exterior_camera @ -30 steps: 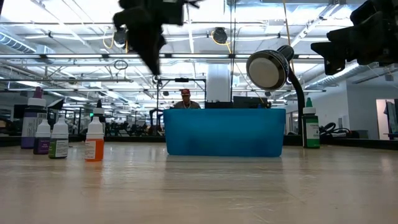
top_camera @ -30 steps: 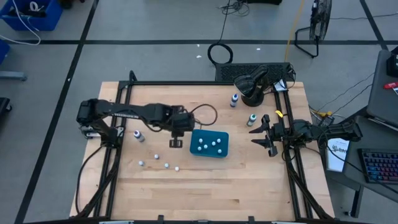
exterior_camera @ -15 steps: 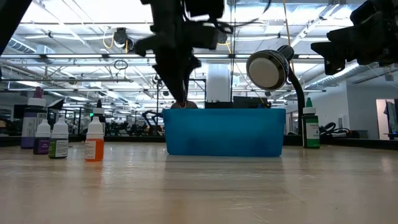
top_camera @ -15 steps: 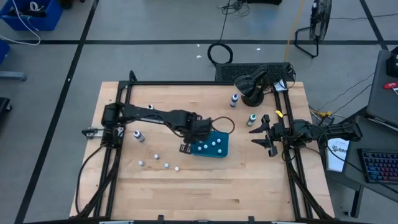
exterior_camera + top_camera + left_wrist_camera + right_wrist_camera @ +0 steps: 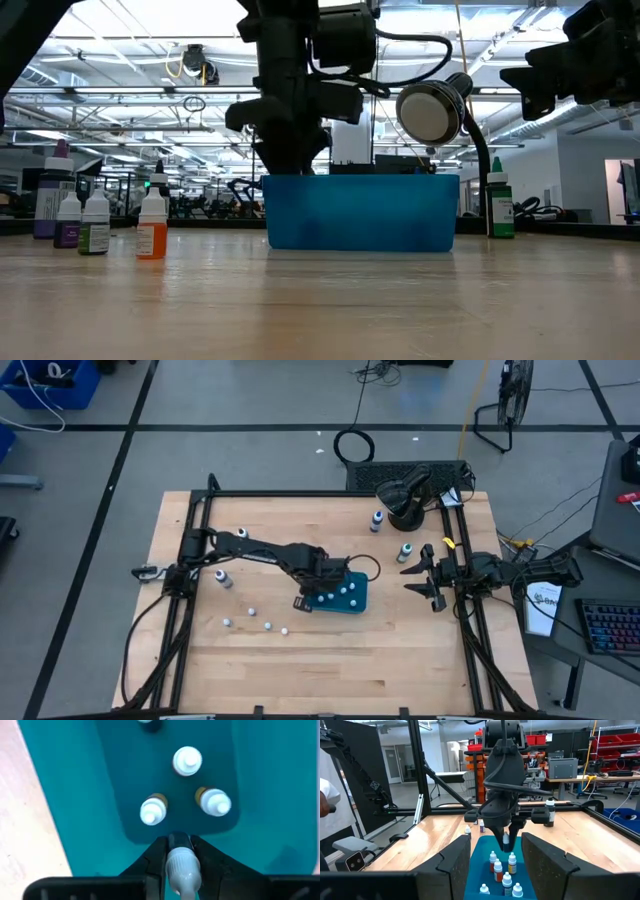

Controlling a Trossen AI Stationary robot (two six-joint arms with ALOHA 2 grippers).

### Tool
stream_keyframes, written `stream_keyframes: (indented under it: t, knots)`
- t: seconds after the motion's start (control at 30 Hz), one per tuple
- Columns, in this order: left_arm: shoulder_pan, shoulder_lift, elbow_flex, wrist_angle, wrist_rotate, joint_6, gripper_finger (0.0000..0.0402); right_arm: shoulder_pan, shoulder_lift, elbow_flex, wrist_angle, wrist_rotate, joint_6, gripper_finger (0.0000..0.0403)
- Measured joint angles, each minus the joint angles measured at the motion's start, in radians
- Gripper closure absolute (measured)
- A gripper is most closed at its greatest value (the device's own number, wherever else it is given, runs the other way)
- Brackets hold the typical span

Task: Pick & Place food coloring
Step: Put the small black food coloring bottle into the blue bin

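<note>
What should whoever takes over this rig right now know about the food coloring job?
Left pincer: shut on a white-capped bottle, held over the teal tray near its left end, not yet released.
Right pincer: open, parked at the table's right side.
Done: several bottles stand in the tray; three show just beyond the held one.
Left: four small bottles on the wood left of the tray, a taller one near the left arm's base, another small one at upper left, and two taller ones near the black lamp.
</note>
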Motion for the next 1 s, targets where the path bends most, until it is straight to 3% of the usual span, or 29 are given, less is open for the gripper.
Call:
stream_keyframes:
  t: [1.0]
  knots:
    - [0.023, 0.034, -0.022, 0.039, 0.061, -0.046, 0.0333, 0.0, 0.0, 0.0, -0.005, 0.0, 0.0, 0.0238]
